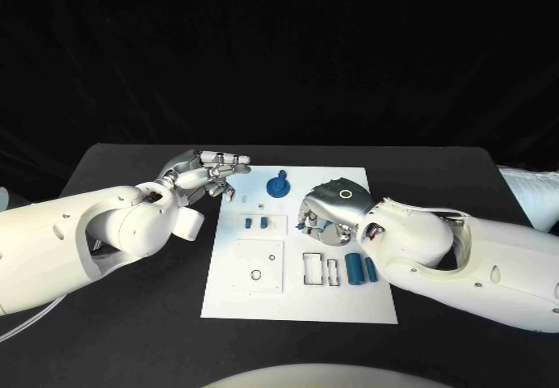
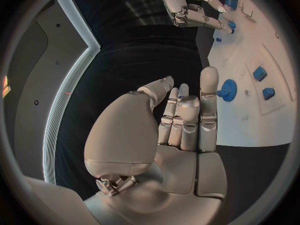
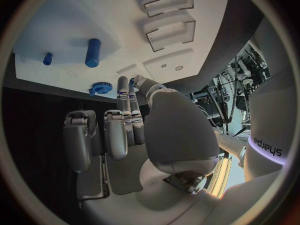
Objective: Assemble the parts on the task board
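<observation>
The white task board [image 1: 300,299] lies mid-table. A blue gear [image 1: 279,187] stands near its far edge, also in the left wrist view as the gear [image 2: 229,90]. Two small blue blocks [image 1: 256,221] sit left of centre, and two blue cylinders [image 1: 363,270] lie beside rectangular slots [image 1: 314,268]. My left hand [image 1: 210,171] hovers off the board's far left corner with its fingers [image 2: 187,115] stretched out, holding nothing. My right hand [image 1: 326,212] hangs over the board's middle, its thumb and a finger pinching a small blue part [image 3: 132,79].
The black table [image 1: 128,323] runs well past the board on both sides. My left forearm [image 1: 81,234] lies over its left side. My right forearm [image 1: 466,259] covers the board's right edge.
</observation>
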